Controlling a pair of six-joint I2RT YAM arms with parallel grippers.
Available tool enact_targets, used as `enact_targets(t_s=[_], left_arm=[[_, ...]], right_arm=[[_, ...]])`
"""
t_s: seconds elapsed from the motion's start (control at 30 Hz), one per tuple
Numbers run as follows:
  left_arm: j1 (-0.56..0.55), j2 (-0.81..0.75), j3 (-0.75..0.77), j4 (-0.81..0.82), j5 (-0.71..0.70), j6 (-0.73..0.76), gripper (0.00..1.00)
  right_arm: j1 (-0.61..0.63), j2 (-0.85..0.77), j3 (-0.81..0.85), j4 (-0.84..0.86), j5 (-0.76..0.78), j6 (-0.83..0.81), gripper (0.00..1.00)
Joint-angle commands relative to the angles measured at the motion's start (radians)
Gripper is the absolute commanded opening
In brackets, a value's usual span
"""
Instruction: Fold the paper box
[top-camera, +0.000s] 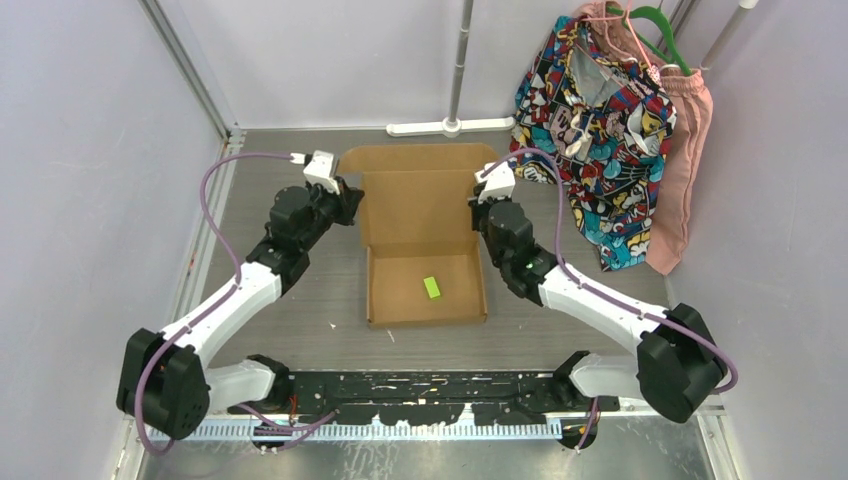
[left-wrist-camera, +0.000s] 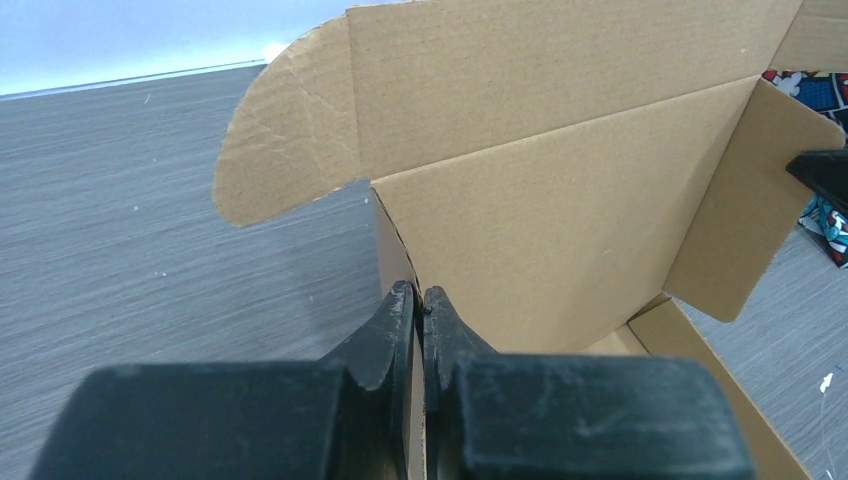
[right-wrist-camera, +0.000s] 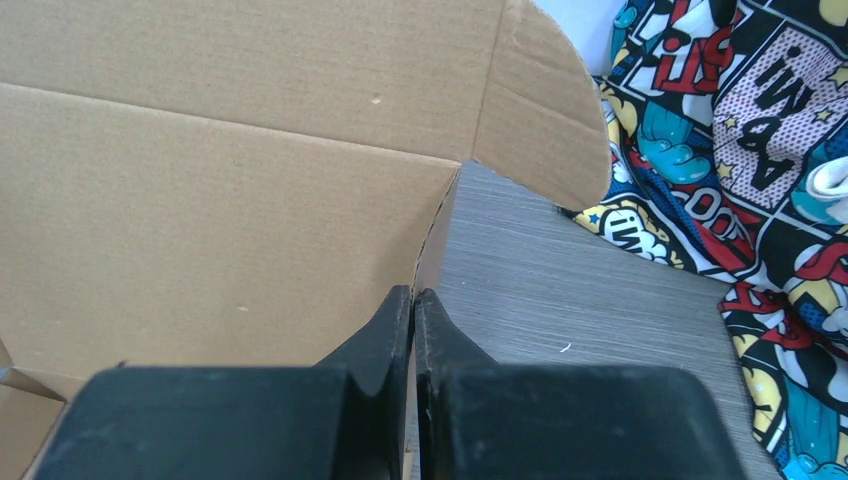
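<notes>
- The box (top-camera: 420, 215) sits mid-table (top-camera: 330, 300), between the two arms. Its near half is already a shallow tray (top-camera: 400, 290), and the lid (top-camera: 420, 190) stands open at the far side.
- A small green piece (top-camera: 431, 287) lies on the tray floor, and clothes (top-camera: 600, 120) hang well off to the right.
- The left tool (left-wrist-camera: 420, 296) is clenched on a thin cardboard edge at the box's left side, near where the lid meets the tray. A brown strip shows between its fingers.
- The right tool (right-wrist-camera: 412, 296) is clenched the same way on the right side. Whether each pinches the tray wall or the lid's side flap, I cannot tell.
- The lid's far panel ends in two rounded ears—a left ear (left-wrist-camera: 285, 140) and a right ear (right-wrist-camera: 545, 120)—and both are spread outward, not tucked.
- Step in hand, as I judge it: the tray is done and closing the lid is the job now, with both tools set symmetrically to steer it.
- The next move calls for both arms swinging the lid forward together and evenly, so the hinge crease bends straight.
- The side flaps and ears must then go inside the tray walls—a skewed pull would likely drag the light box across the table.
</notes>
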Motion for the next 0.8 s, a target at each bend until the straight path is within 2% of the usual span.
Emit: enact_targets(t_s=[0.0,0.3,0.77], left_arm=[[-0.073,-0.082,-0.062,0.117,-0.011,-0.007,0.01],[-0.239,-0.166,-0.168,0.158,-0.17,0.016,0.01],[-0.419,-0.274,-0.289,0.152,-0.365,0.03,0.02]], right_arm=[[0.1,-0.044,-0.067,0.18,0.054,-0.103,0.01],[0.214,-0.096,-0.201,0.321,0.209,-0.152,0.01],[0.3,-0.14,-0.31,0.381,0.343,-0.174,0.01]])
